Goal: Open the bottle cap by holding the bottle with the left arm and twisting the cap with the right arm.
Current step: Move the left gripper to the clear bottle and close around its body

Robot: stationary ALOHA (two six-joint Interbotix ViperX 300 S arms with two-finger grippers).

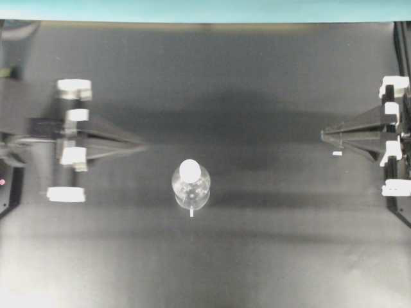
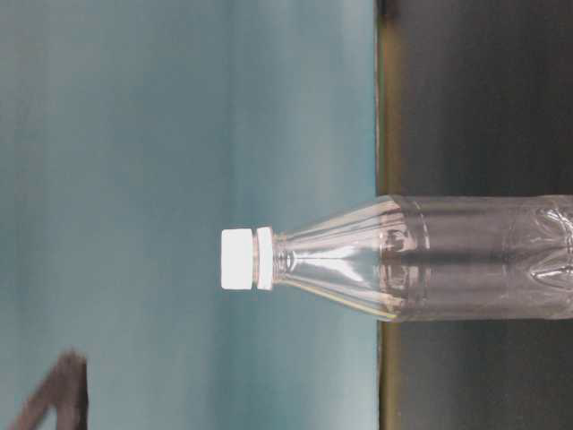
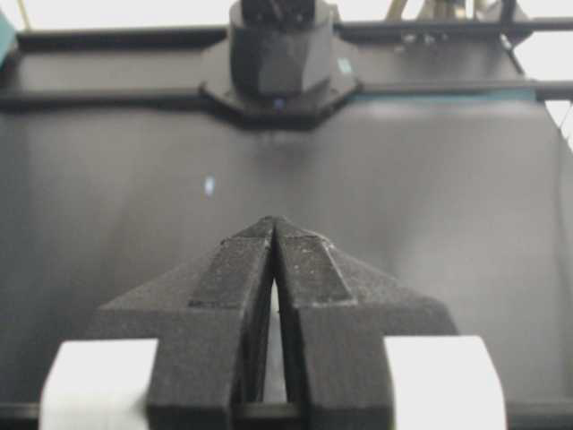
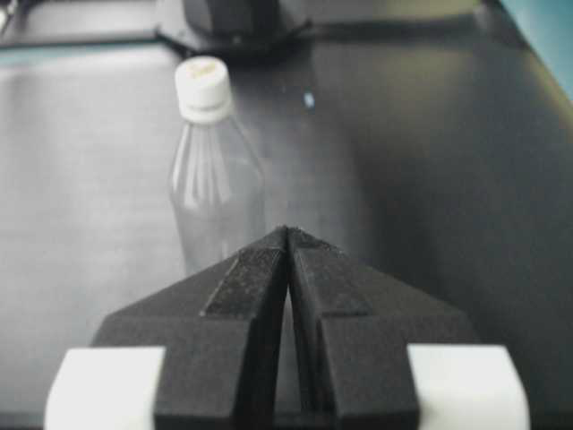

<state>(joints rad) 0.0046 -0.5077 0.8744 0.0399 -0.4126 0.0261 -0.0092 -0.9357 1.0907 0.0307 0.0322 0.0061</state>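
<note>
Bottle [image 1: 191,187] upright mid-table, slightly toward the near edge, white bottle cap [image 1: 190,169] on. Left arm [image 1: 38,138] at the left edge, fingers [image 3: 240,269] together, empty, pointing at center, well apart from the bottle. Right arm [image 1: 385,131] at the right edge, fingers [image 4: 246,269] together, empty. Small white tape mark [image 1: 337,154] on the table [image 1: 257,256] near the right fingertips.

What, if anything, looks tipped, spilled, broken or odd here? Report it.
Nothing stands out. The bottle stands upright on the table, looks empty, its cap on. No spill is visible. The left end effector and the right end effector are shut, well apart from the bottle.
</note>
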